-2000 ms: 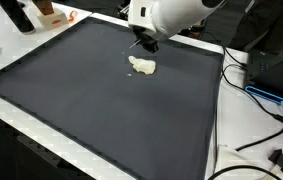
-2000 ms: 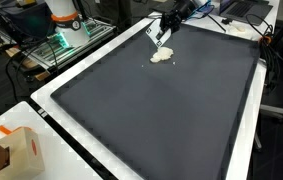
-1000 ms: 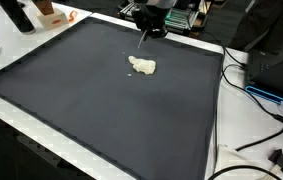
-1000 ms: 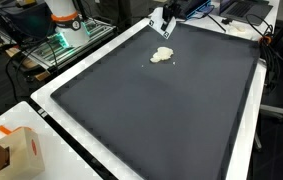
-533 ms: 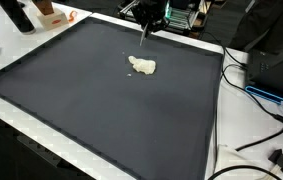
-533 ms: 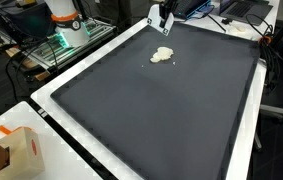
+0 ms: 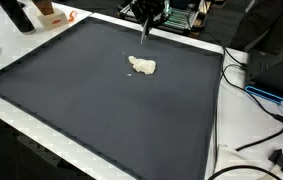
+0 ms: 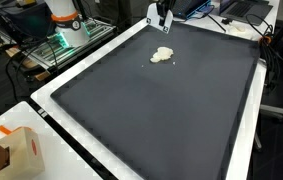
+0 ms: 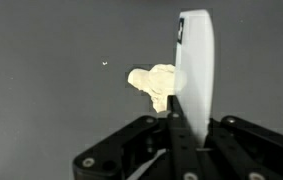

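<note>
my gripper hangs high over the far edge of the dark mat, its fingers clamped on a thin white blade that points down. the pale lump lies on the mat on the near side of the gripper, well below it and apart from the blade tip in both exterior views. in the wrist view the lump sits just left of the blade, its right end hidden behind it, its longer side running roughly left to right.
</note>
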Controlling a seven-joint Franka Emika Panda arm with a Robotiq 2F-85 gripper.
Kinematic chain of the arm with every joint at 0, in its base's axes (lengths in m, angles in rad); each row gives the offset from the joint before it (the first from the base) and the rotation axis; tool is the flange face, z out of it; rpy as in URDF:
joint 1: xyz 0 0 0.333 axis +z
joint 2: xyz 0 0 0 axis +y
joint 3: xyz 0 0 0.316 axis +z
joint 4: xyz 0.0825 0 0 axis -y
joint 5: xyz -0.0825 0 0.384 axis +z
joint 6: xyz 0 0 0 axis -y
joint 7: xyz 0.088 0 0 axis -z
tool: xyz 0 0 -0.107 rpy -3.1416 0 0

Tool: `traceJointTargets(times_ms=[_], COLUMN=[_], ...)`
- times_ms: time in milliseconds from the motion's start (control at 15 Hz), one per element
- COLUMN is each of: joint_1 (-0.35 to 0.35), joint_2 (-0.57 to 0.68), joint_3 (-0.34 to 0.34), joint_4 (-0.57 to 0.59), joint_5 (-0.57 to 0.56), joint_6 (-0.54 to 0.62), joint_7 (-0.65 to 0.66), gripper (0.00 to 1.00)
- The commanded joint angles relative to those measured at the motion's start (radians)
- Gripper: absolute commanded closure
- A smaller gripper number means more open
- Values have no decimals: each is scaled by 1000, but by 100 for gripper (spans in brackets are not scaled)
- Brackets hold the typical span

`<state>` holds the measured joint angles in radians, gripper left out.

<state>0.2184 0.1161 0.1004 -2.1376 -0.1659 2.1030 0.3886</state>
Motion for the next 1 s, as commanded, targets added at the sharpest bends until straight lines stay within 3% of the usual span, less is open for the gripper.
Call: traceJointTargets(times_ms=[0, 600, 933], joint_1=[-24, -27, -59], joint_2=[-63, -51, 4], joint_3=[14, 17, -1], joint_4=[-74, -51, -61], joint_5=[42, 33, 47], joint_6=[54, 47, 163], joint_7=[-45, -34, -95], gripper=[99, 99, 99])
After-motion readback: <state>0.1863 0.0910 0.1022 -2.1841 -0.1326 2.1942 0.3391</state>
